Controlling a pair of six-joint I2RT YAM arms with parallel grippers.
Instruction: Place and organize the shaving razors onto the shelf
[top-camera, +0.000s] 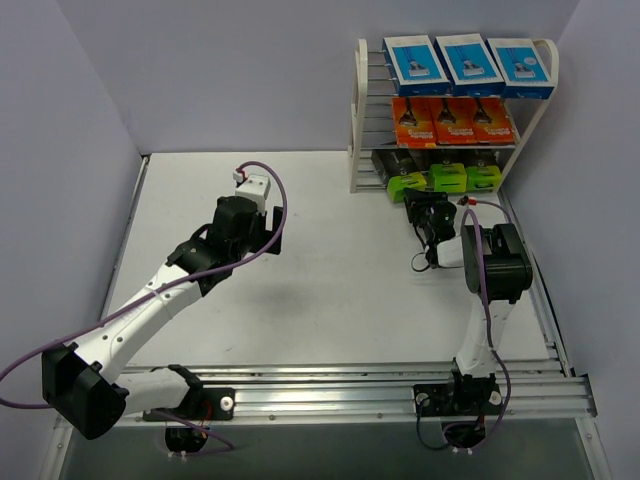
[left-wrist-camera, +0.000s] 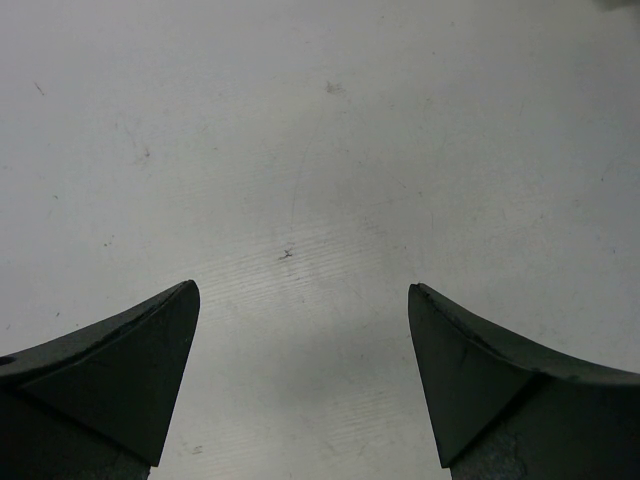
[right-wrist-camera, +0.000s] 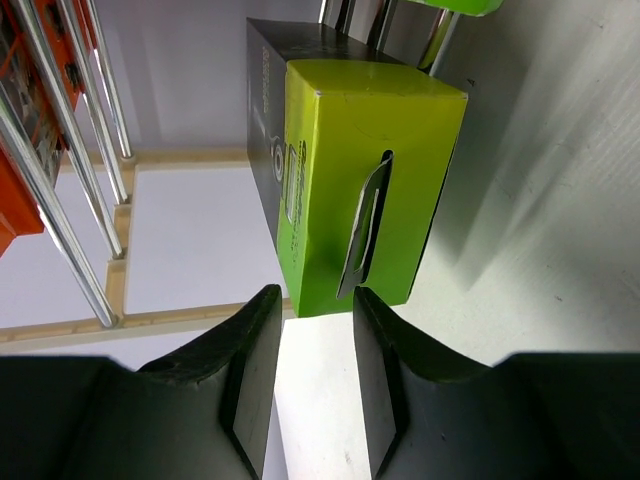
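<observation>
The cream-white shelf (top-camera: 357, 110) stands at the back right. Three blue-and-white razor packs (top-camera: 468, 62) lie on its top tier, three orange packs (top-camera: 452, 120) on the middle tier, and three black packs with lime-green ends (top-camera: 450, 178) on the bottom. My right gripper (top-camera: 425, 208) sits just in front of the leftmost black-and-green pack (right-wrist-camera: 340, 170). Its jaws (right-wrist-camera: 316, 292) stand slightly apart and empty, their tips just short of the pack's green end. My left gripper (top-camera: 270, 232) is open and empty (left-wrist-camera: 303, 290) over bare table, mid-left.
The shelf's silvery rods (right-wrist-camera: 60, 200) and an orange pack's edge (right-wrist-camera: 15, 200) are close to the left of my right gripper. Grey walls enclose the white table (top-camera: 330, 300). An aluminium rail (top-camera: 400, 385) runs along the near edge.
</observation>
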